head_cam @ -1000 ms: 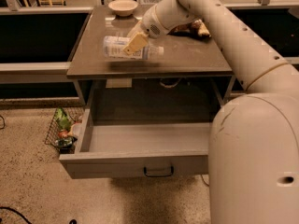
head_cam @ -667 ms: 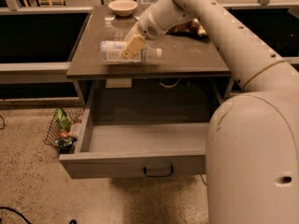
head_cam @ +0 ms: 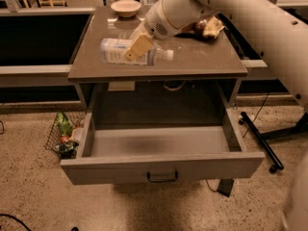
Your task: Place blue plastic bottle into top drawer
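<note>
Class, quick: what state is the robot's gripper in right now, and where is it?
Gripper: closed on the blue plastic bottle, which lies sideways in its grip, above the table top and behind the open top drawer.

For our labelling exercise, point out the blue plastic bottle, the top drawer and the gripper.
blue plastic bottle [head_cam: 113, 51], camera view, on its label.
top drawer [head_cam: 159, 141], camera view, on its bare floor.
gripper [head_cam: 134, 51], camera view, between its fingertips, clamped across the bottle.
</note>
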Controlling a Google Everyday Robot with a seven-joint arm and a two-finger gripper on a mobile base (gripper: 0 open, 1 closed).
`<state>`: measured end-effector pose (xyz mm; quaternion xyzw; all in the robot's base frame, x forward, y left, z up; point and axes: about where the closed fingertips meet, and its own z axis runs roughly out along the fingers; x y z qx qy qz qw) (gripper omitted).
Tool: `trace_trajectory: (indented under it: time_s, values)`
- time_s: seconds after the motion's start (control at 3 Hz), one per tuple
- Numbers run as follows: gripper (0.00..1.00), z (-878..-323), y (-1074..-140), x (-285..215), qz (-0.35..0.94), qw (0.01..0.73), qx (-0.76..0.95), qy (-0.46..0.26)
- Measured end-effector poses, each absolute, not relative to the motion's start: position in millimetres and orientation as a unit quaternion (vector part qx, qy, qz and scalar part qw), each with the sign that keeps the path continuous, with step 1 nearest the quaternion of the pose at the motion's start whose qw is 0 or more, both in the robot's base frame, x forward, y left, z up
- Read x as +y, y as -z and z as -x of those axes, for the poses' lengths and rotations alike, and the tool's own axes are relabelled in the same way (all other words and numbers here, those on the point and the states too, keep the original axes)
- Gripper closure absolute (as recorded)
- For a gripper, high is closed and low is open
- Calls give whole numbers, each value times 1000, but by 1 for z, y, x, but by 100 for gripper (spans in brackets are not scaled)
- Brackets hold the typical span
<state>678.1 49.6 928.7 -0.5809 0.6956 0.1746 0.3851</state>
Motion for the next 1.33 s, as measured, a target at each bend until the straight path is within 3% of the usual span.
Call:
trace_trajectory:
  time_s: [1.33]
  values:
    - [100, -631, -812, 63, 578, 318, 727, -192]
